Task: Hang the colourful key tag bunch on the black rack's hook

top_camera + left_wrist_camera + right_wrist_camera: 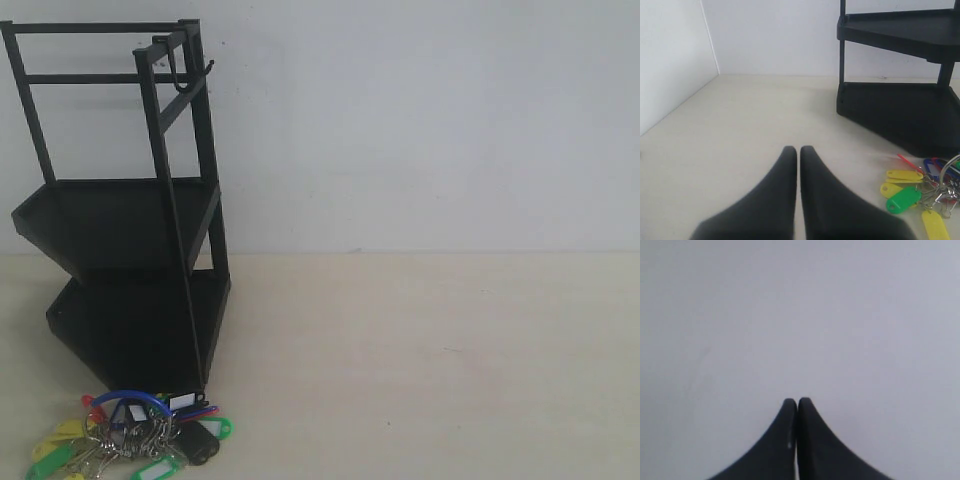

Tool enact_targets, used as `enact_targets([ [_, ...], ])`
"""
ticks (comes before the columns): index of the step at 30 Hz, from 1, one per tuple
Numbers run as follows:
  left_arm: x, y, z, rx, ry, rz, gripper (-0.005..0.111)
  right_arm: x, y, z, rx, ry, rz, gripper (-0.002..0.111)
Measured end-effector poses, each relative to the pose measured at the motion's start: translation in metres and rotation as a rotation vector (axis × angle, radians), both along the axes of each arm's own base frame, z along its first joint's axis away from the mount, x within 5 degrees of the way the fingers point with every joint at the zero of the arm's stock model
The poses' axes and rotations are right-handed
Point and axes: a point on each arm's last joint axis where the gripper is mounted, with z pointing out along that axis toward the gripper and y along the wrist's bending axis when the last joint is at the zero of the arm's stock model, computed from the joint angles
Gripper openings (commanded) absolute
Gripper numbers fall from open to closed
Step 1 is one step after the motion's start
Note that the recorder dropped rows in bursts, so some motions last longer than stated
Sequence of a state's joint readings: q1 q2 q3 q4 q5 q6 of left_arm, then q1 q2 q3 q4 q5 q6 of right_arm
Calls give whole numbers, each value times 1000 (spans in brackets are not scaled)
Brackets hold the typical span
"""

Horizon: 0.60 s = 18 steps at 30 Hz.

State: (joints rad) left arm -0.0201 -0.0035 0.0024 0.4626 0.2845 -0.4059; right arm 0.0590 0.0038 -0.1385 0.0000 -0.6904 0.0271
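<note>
The colourful key tag bunch lies flat on the pale table just in front of the black rack, its blue loop arched on top. The hook sticks out from the rack's top bar, bare. In the left wrist view the key tag bunch rests beside the black rack; my left gripper is shut, empty, off to the bunch's side. My right gripper is shut on nothing, facing only a plain grey-white wall. Neither gripper shows in the exterior view.
A white wall stands behind the table. A second wall borders the table's side in the left wrist view. Bare table stretches to the right of the rack.
</note>
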Motion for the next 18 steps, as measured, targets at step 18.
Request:
enact_targets([
  [18, 0, 0, 0, 0, 0, 0, 4, 101, 24, 11, 59, 1467, 216, 0],
])
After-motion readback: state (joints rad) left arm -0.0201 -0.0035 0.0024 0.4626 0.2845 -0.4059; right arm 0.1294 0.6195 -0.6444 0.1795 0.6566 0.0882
